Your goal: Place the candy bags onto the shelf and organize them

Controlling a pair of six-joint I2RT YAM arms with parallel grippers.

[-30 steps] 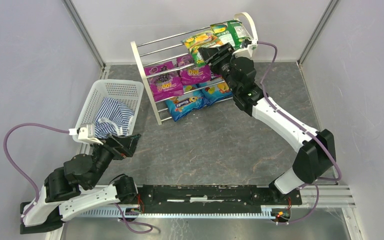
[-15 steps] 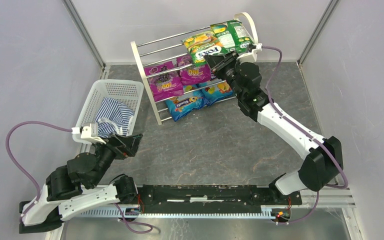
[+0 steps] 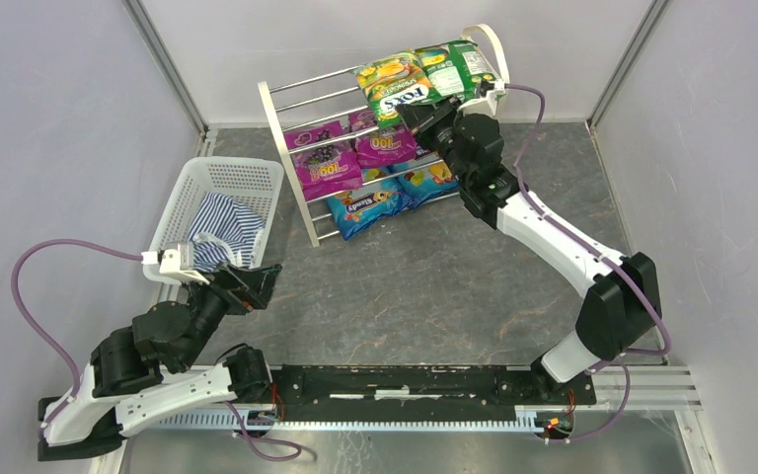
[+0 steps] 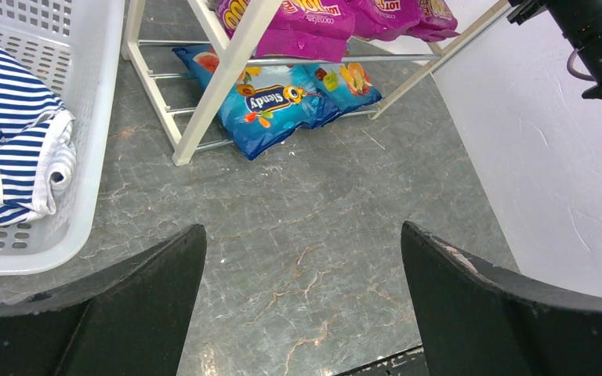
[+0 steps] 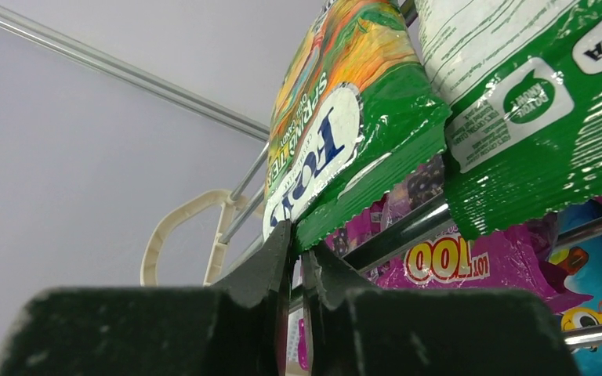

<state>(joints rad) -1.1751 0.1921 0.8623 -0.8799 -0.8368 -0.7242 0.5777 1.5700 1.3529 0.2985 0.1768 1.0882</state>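
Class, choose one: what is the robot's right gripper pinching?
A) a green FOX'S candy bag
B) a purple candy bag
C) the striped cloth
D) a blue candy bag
A: the right gripper is closed on the lower edge of the green FOX'S candy bag.

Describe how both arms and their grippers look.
The left arm and right arm have white shells on the long links and black joint housings. The left gripper and right gripper each have two matte black, wedge-shaped fingers. A purple cable loops to a small white camera block at each wrist.
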